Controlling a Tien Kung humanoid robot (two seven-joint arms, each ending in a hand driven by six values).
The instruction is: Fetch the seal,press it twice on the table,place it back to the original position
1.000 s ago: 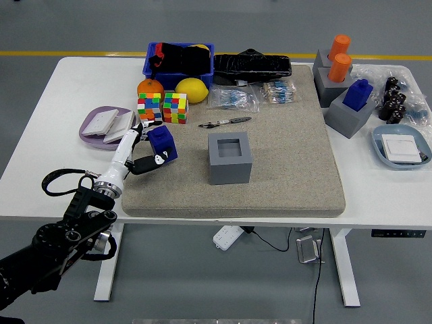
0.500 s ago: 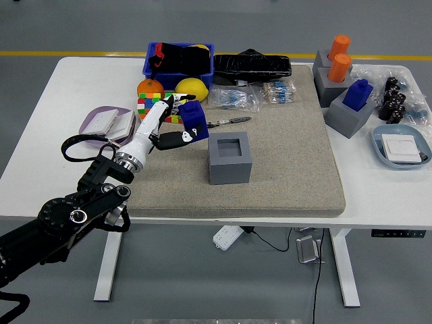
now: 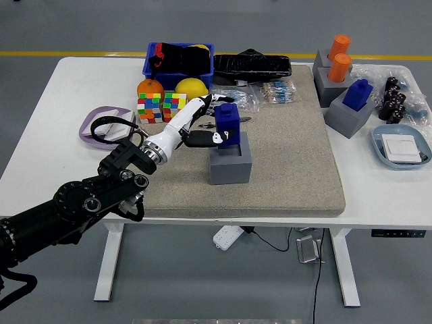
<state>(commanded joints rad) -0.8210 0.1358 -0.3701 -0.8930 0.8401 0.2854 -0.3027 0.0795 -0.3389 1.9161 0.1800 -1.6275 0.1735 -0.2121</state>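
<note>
The blue stamp [image 3: 227, 124] is in the middle of the frame, a little above centre. It sits just over the grey block [image 3: 229, 160], the one with a square hole in its top. The stamp's bottom looks very close to the hole, but I cannot tell if it is in yet. The left hand [image 3: 202, 125] holds the stamp from the left, with the fingers [image 3: 214, 97] curled round it and pinching its sides. The black arm runs down to the lower left corner of the frame.

I think this is the last step: putting the stamp back in its home. The next move needs the stamp lined up straight over the hole, then lowered gently until it sits in. After that the fingers have to let go without pulling the stamp over.

The grey block stands on a tan mat [image 3: 297, 169] that covers most of the white worktop [image 3: 47, 135]. Just behind the stamp lie clear bags [image 3: 233, 98] and a yellow lemon [image 3: 191, 86]. To the left are colourful puzzle cubes [image 3: 162, 108] and an orange [image 3: 150, 86]. A blue bin [image 3: 177, 61] sits at the top. At the upper right, more grey blocks hold orange stamps [image 3: 339, 57] and another blue stamp [image 3: 358, 94]. The right hand is not in the frame.
</note>
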